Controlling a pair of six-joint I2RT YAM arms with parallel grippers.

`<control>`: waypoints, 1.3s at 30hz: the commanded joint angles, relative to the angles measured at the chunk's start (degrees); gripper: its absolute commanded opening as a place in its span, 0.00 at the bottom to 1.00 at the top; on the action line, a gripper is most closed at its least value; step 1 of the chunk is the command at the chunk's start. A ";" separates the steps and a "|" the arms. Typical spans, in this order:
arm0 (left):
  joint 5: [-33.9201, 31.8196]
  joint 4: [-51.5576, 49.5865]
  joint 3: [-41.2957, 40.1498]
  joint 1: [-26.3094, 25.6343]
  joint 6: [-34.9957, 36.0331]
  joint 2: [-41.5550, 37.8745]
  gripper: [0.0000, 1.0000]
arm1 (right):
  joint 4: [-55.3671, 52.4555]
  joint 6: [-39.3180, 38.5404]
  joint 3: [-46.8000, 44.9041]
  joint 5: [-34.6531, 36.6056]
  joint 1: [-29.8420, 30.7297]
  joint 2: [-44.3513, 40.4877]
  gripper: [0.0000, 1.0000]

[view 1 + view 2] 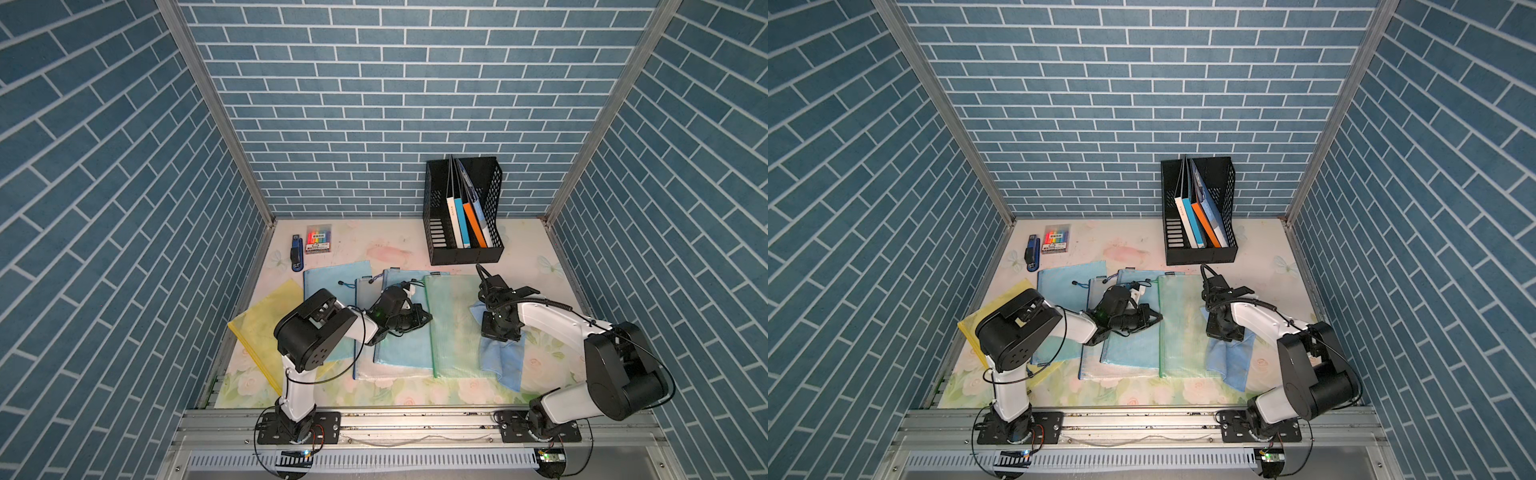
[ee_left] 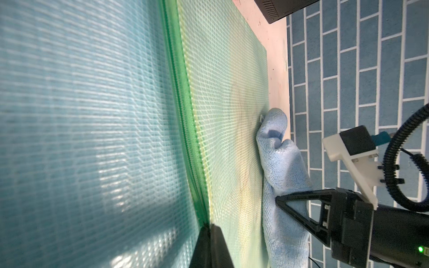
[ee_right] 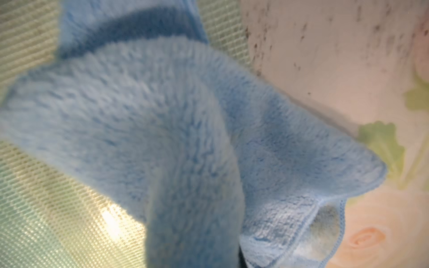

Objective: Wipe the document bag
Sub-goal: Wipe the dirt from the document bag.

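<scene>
Top-down view of a floral tabletop [image 1: 374, 249] where five mesh zip bags lie flat in an overlapping row. The green mesh document bag [image 1: 453, 332] is at the right end of that row. Your right gripper [image 1: 500, 334] points down at the bag's right edge, jaws closed on a blue microfibre cloth [image 1: 503, 363]. The cloth bunches up into the gripper, part of it on the green mesh and the rest spread on the table. Your left gripper [image 1: 427, 318] is closed on the green bag's left edge, over the neighbouring blue bag [image 1: 401, 345]. A black file rack [image 1: 434, 216] holding books, a stapler [image 1: 296, 258] and a highlighter pack [image 1: 318, 239] sit at the back of the table
</scene>
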 commanded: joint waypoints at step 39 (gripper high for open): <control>1.84 0.44 4.37 3.16 0.64 3.64 0.00 | 3.26 1.98 4.42 0.50 14.84 3.29 0.00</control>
